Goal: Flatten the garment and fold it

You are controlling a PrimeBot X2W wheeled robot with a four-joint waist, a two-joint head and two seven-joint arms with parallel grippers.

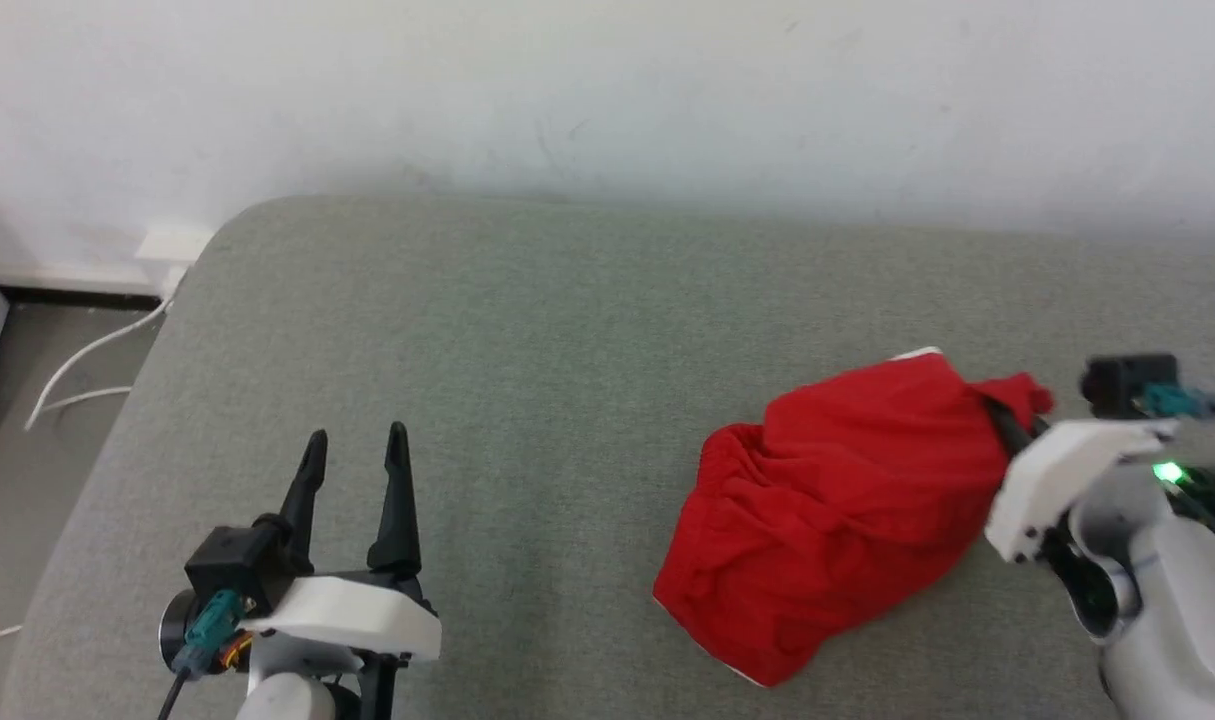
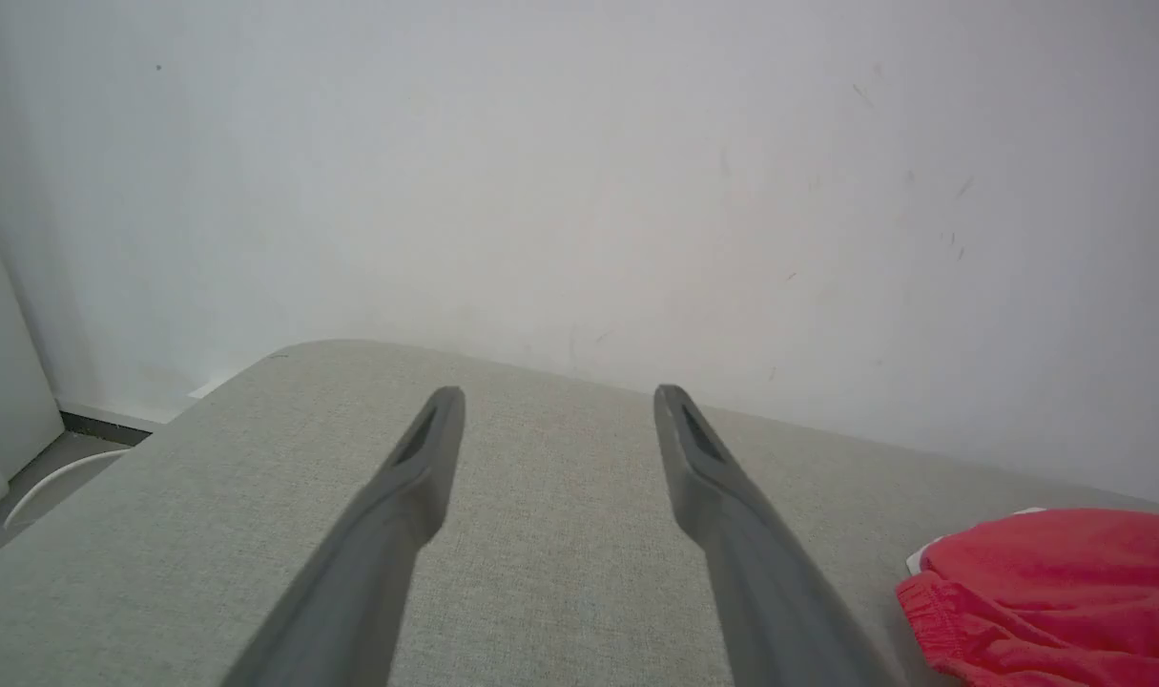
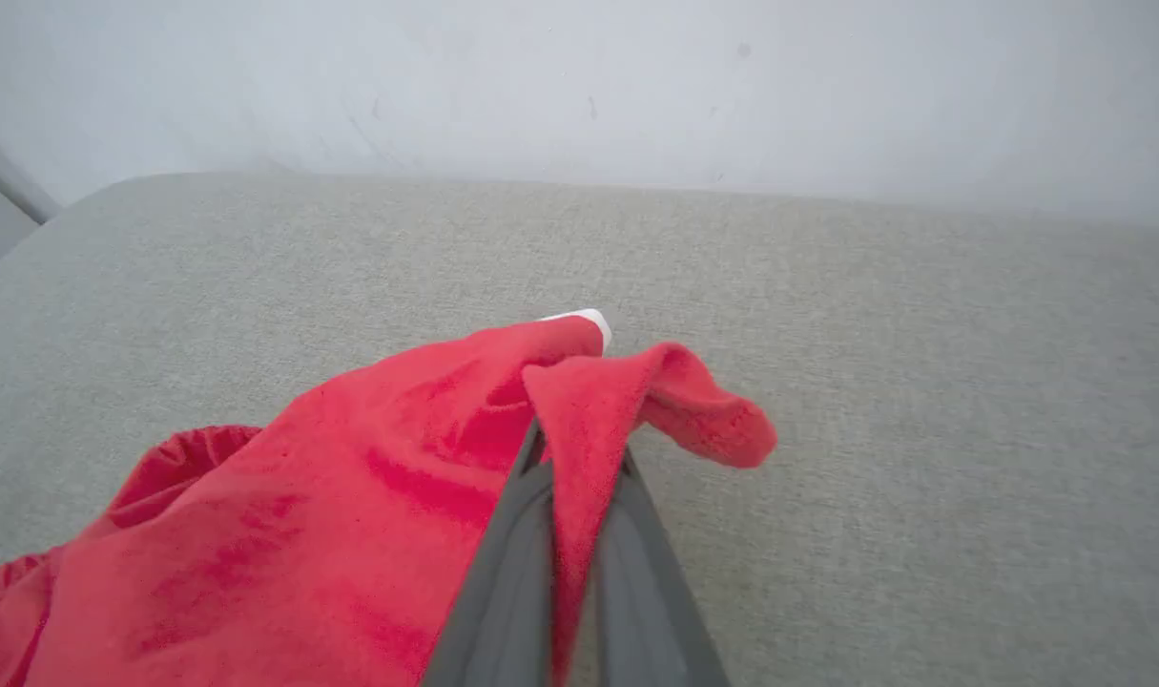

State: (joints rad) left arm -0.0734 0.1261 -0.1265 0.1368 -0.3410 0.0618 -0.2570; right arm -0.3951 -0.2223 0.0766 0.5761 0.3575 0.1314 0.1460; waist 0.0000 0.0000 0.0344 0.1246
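The red garment (image 1: 837, 500) lies bunched and wrinkled on the grey cushion (image 1: 527, 380), right of centre, with a sliver of white band (image 1: 917, 353) at its far edge. My right gripper (image 1: 1002, 420) is shut on the garment's far right corner, lifting that fold; in the right wrist view the red cloth (image 3: 579, 429) is pinched between the two fingers (image 3: 627, 534) and droops over their tips. My left gripper (image 1: 357, 450) stands open at the lower left, well away from the garment, nothing between its fingers (image 2: 417, 477). The garment's edge (image 2: 1046, 592) sits low right in the left wrist view.
A white wall (image 1: 607, 90) runs behind the cushion. At the far left the cushion's rounded edge drops to the floor (image 1: 27, 420), where white cables (image 1: 87, 360) lie and a wall socket (image 1: 172, 245) sits.
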